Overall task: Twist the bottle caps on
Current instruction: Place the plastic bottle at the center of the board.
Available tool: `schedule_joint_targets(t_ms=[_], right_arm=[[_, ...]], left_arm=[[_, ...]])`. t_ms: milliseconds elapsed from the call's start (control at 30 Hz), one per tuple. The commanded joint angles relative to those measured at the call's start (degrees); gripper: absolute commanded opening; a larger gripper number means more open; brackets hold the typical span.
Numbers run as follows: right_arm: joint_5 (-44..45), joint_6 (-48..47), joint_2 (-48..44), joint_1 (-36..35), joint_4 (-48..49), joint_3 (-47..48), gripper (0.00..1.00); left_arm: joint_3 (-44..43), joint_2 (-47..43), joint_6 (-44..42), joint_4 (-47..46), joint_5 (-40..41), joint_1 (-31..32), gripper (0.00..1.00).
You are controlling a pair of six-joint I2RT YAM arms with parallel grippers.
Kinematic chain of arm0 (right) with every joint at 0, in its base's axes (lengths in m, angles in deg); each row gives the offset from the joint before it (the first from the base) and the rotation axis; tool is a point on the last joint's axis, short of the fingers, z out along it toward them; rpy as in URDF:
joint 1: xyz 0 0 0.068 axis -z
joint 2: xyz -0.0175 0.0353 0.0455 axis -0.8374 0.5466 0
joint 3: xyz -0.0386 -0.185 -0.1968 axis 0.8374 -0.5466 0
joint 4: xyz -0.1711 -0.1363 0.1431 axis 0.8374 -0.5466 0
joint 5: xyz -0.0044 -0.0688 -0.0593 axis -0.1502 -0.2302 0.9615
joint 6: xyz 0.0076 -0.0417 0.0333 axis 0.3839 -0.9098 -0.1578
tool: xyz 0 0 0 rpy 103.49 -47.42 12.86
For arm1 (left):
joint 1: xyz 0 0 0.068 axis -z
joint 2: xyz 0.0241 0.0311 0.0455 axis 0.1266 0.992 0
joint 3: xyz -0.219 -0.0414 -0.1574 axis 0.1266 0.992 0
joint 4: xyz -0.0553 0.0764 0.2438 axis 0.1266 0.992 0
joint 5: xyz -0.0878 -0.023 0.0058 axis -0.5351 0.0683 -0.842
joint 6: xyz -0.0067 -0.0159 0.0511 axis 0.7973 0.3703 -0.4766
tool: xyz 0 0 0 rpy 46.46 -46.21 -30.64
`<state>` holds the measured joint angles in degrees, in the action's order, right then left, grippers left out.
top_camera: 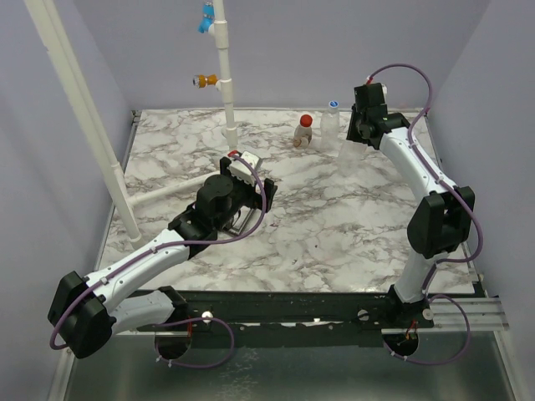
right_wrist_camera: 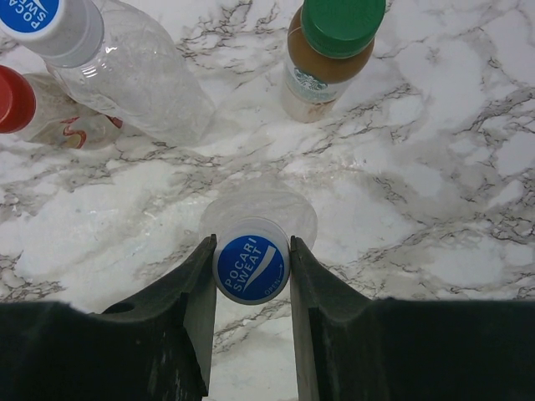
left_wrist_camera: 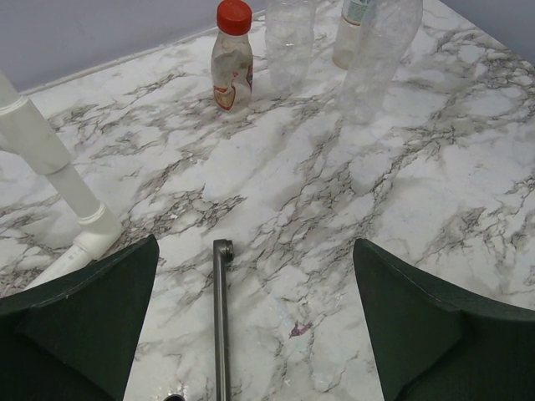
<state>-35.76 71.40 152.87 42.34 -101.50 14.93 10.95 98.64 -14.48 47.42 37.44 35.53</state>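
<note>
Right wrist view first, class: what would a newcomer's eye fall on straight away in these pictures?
The right gripper pinching the blue-and-white cap atop a clear bottle, toward the table's far right. Nearby stand a green-capped bottle, a red-capped bottle and a second clear bottle. The left gripper hangs open near mid-table.

Red cap (right_wrist_camera: 14, 98) cut by left edge; clear bottles (left_wrist_camera: 290, 42) cropped at top; tan bottle (left_wrist_camera: 344, 46) mostly hidden
</note>
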Motion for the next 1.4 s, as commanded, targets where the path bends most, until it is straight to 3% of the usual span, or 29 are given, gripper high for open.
schedule_joint_targets(t_ms=[0, 233, 433, 1367], right_arm=[[0.4, 0.3, -0.9, 0.4, 0.2, -0.9, 0.32], [0.2, 1.5, -3.0, 0.4, 0.9, -4.1, 0.38], [0.0, 2.1, -4.1, 0.4, 1.4, -6.0, 0.51], [-1.6, 2.2, -3.6, 0.4, 0.6, -3.0, 0.52]], left_arm=[[0.3, 0.0, -0.1, -0.5, 1.0, -0.3, 0.99], [0.1, 0.4, 0.2, -0.5, 0.6, -0.5, 0.99], [0.0, 0.6, 0.4, -0.4, 0.1, -0.6, 0.99], [-0.1, 1.3, 0.3, -0.2, -0.5, -0.8, 0.99]])
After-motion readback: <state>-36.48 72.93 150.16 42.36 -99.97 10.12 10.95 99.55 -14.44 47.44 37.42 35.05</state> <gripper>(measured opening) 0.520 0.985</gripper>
